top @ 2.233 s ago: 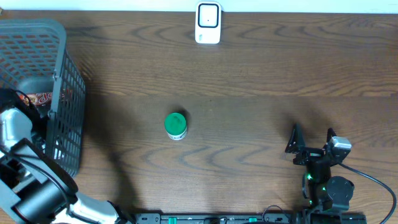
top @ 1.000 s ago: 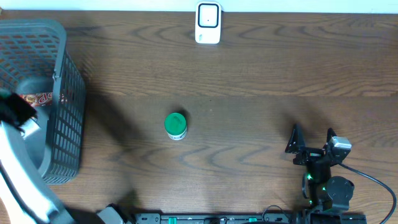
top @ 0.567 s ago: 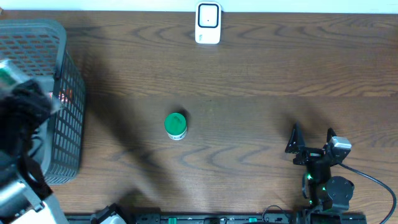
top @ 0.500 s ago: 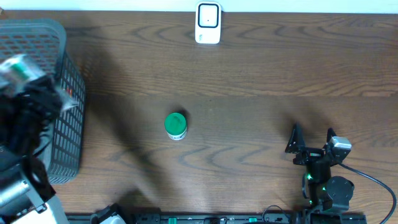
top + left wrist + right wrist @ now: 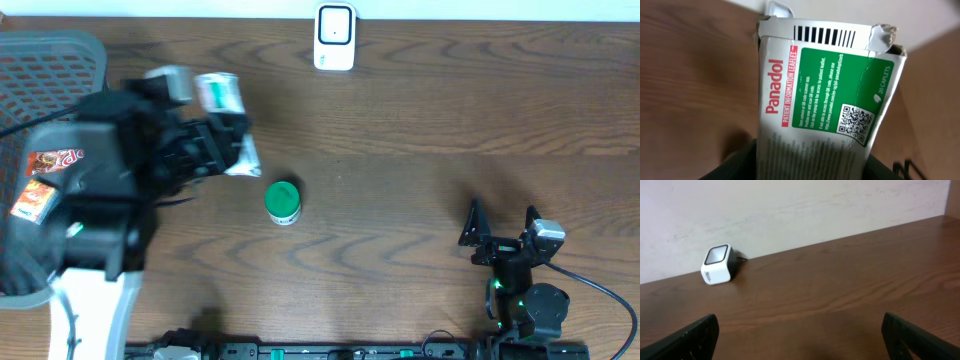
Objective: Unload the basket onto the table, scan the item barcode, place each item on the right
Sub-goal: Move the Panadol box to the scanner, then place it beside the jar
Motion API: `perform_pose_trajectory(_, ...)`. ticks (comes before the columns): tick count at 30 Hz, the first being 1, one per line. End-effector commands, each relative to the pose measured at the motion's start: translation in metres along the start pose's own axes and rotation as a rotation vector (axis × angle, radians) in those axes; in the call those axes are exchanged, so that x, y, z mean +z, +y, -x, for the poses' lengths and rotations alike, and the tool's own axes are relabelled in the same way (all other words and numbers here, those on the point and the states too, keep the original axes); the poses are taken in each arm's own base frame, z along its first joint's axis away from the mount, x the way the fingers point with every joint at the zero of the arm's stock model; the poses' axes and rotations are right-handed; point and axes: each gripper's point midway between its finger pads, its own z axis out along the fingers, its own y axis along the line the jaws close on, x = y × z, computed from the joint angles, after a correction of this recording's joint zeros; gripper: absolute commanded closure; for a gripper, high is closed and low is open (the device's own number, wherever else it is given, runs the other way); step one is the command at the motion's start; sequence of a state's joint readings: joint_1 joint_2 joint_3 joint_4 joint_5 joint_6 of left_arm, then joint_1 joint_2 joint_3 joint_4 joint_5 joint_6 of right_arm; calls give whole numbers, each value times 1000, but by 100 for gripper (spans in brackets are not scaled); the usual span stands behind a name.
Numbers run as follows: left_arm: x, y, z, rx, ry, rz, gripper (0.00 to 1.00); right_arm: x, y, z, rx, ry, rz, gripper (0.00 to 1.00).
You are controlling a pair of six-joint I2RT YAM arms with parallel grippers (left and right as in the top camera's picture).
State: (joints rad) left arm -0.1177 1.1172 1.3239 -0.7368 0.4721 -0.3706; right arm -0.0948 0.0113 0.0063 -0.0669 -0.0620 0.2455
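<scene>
- left pincer (image 5: 222, 135) is pinching a white and green cardboard Panadol box (image 5: 825, 100) by its lower end, jaws clamped onto it, and the box is up off the dark wooden tabletop (image 5: 430, 110)
- the box's top flap is torn and crumpled; the black barcode (image 5: 825, 36) sits along that top edge, with a QR code (image 5: 855, 122) and "20 caplets" on the green panel
- from overhead the box looks kinda blurry, just right of the grey plastic mesh basket (image 5: 70, 50) and near the green round lidded tub (image 5: 283, 202)
- small white boxy scanner (image 5: 334, 37) stands at the far edge, well apart from the box
- right pincer (image 5: 502, 218) is spread wide with nothing in it, at the front right
</scene>
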Motion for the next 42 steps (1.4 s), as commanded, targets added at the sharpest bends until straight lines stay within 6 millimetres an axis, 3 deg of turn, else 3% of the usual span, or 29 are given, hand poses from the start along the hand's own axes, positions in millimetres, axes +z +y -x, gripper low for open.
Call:
perform_pose_trajectory(1,37,-12,-16,52,71,29,47,0,1,-1,1,1,2,1)
perform_pose_trajectory(7,113,-28,-68,143,250,66,47,0,1,-1,1,1,2,1)
perform_pose_trajectory(14,185,-22,-141,226,442,143,47,0,1,-1,1,1,2,1)
perform_pose_trajectory(20,226,-8,-205,405,601,166,47,0,1,-1,1,1,2,1)
perform_pose_trajectory(27,247,15,-257,733,773,100,47,0,1,-1,1,1,2,1)
perform_pose_trajectory(30,244,24,-265,835,830,75,47,0,1,-1,1,1,2,1)
perform_pose_trajectory(34,239,22,-261,902,834,46,24,0,1,-1,1,1,2,1)
perform_pose_trajectory(36,233,12,-251,906,802,33,15,0,1,-1,1,1,2,1)
perform_pose_trajectory(42,198,-27,-210,925,661,-17,12,0,1,-1,1,1,2,1)
